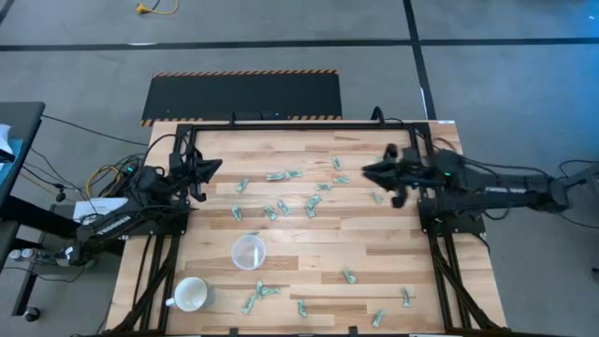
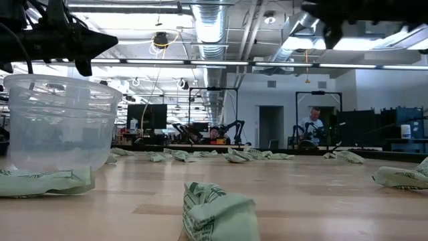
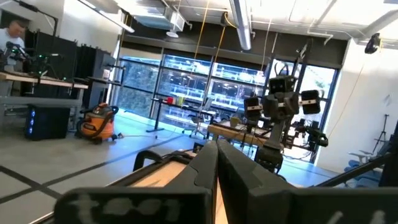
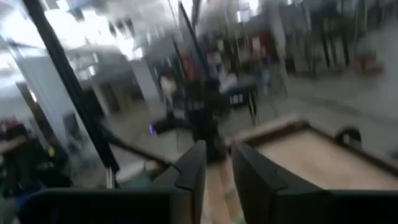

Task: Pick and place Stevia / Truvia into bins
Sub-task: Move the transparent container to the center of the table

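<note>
The cup (image 1: 248, 252) stands upright on the table (image 1: 393, 243), with the white mug (image 1: 190, 295) near it toward the table's front-left corner. In the low view the cup (image 2: 59, 120) fills the left side; its walls are see-through and no sachet can be made out inside, though the base is partly masked by a sachet lying against it.

The sachets (image 1: 284, 175) lie scattered flat on the wood. Most sit beyond the cup, in a loose band across the table's middle; a few lie near the front edge, to the cup's right. In the low view one sachet (image 2: 217, 213) is cut off by the lower frame edge, and the far ones merge into a row whose count cannot be told.

The left gripper (image 1: 213, 169) hangs above the table's left edge, beyond the cup, fingers pressed together and empty; its wrist view shows the fingers (image 3: 200, 169) meeting with no gap.

The right gripper (image 1: 372, 172) hangs above the table's right side, well apart from the cup. Its wrist view is smeared, yet a narrow gap shows between the fingers (image 4: 191, 167), with nothing between them.
</note>
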`<state>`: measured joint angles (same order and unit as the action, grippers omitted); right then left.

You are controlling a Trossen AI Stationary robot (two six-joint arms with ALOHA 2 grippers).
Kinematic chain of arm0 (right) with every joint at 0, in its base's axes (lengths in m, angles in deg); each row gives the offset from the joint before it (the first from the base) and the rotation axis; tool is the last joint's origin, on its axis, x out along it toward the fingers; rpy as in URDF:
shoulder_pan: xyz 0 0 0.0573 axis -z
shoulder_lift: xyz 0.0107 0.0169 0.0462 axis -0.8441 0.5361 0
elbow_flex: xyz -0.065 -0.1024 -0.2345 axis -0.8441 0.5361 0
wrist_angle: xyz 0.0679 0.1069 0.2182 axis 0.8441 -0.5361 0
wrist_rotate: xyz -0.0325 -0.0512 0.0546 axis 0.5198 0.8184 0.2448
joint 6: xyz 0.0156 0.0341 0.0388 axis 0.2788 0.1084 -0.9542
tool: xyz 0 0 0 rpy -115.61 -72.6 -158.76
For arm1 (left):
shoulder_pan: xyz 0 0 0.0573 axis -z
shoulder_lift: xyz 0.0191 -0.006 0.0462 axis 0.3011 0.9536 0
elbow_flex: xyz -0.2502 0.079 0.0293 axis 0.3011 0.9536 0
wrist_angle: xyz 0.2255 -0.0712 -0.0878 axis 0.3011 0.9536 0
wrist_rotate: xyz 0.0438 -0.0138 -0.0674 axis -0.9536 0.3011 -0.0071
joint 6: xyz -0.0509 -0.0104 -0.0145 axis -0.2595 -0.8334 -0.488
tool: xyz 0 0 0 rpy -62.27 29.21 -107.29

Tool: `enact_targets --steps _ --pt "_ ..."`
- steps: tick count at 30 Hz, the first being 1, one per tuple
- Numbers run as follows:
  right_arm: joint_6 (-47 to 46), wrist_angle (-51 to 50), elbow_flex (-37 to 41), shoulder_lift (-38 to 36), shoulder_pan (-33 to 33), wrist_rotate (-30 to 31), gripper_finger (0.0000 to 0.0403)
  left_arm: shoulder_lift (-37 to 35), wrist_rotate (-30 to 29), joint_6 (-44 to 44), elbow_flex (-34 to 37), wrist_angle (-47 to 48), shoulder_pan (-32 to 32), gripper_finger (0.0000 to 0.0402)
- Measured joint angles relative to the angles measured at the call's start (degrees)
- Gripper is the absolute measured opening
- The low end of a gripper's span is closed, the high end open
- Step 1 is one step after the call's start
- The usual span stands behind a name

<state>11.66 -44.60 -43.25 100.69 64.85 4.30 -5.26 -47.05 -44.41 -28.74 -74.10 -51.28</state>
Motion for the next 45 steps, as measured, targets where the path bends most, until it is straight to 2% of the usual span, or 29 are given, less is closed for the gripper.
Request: enact_targets --steps 5,11,17,26,31,35,40,45 --pt "-2.16 -11.99 -13.48 18.55 -3.77 0.04 0.0105 -0.02 0.26 0.0 0.0 0.28 0.0 0.0" --pt "-2.48 -24.54 -32.29 37.71 -7.76 0.09 0.0107 -0.02 3.19 0.0 0.0 0.31 0.0 0.0" --pt "-3.73 -35.47 -50.99 54.08 -9.95 0.22 0.0107 -0.02 3.82 0.0 0.0 0.54 0.0 0.0" --pt "-1.39 -49.56 -74.9 75.16 -12.55 -0.15 0.0107 -0.02 3.8 0.0 -0.02 1.4 0.0 0.0" --pt "2.04 -55.31 -85.39 83.71 -14.2 -0.23 0.0107 -0.02 3.78 0.0 -0.02 1.68 -0.02 0.0" --pt "5.49 -56.89 -90.72 89.01 -15.17 -0.41 0.0107 -0.02 3.78 0.0 -0.02 1.73 0.0 0.0" --pt "8.68 -56.58 -94.5 93.03 -15.55 -4.66 0.0107 -0.02 3.78 0.0 -0.04 2.01 -0.02 0.0" --pt "8.72 -56.5 -95.61 95.47 -15.25 -6.09 0.0107 0.0 3.74 -0.01 -0.04 2.7 0.0 0.0"
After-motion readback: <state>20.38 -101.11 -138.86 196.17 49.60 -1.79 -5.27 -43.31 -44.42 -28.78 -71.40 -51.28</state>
